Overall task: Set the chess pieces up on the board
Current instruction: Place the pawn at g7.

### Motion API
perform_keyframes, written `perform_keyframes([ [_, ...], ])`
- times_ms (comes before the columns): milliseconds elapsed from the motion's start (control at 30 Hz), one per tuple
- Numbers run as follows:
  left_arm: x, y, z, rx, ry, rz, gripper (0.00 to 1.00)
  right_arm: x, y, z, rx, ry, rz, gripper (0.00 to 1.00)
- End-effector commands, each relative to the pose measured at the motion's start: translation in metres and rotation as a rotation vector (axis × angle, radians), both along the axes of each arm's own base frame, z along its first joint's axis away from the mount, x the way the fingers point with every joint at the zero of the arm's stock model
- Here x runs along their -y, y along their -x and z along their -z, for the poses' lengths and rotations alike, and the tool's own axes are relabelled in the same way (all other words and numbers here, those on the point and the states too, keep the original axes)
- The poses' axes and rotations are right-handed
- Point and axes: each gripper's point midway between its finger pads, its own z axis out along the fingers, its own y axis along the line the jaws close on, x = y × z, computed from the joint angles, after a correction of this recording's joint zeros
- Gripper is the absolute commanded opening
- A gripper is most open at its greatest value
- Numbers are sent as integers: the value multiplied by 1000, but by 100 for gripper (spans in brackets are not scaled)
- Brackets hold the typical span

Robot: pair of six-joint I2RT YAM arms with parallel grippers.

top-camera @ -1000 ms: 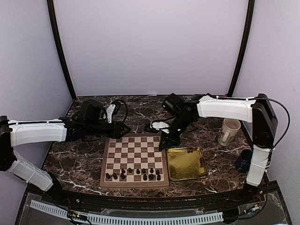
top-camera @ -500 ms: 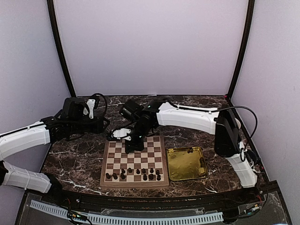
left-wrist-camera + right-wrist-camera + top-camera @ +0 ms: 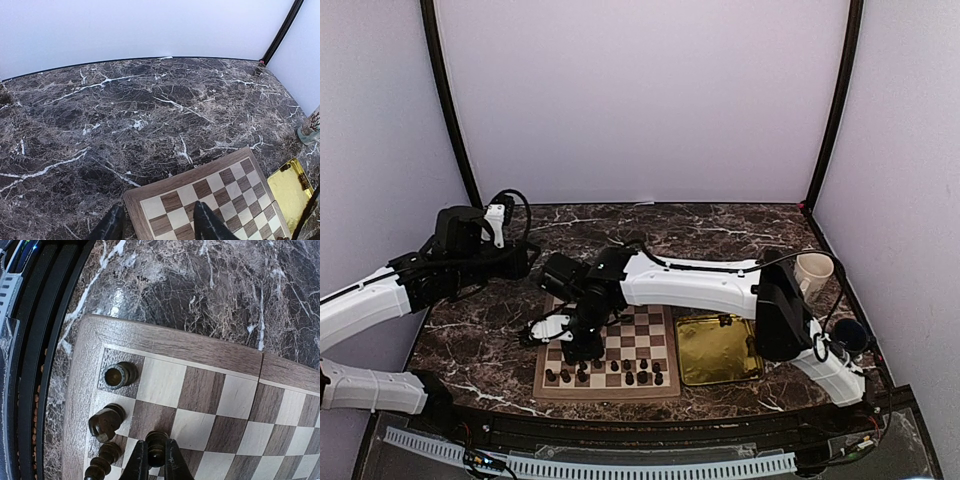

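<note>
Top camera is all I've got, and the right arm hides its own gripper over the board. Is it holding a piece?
Observer: Yes, the right wrist view shows the right gripper shut on one dark piece.
Operator: Whereabouts?
Observer: Close to the board's near-left corner; a second piece sits on the corner square.
Operator: And the other arm?
Observer: The left gripper is open and empty, by the board's far-left corner.

The board [image 3: 645, 340], tan and brown checks with a brown border, lies flat at lower centre of the top view. Small dark chess pieces [image 3: 643, 378] stand in its bottom two rows; the right tool [image 3: 156, 454] pinches one.
</note>
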Motion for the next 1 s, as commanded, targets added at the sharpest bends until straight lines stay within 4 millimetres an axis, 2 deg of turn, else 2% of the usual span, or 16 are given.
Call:
perform_keyframes([
  [0,-6,3,6,-14,-4,-16,49,-4,5,7,-13,6,-12,9],
  [200,-4,4,9,-23,0,-6,49,-7,6,14,-17,12,-13,9],
  [533,-2,3,12,-33,-2,2,49,-13,11,15,-25,-2,-27,9],
  [967,0,3,14,-38,-3,9,49,-10,21,19,-41,10,-54,11],
])
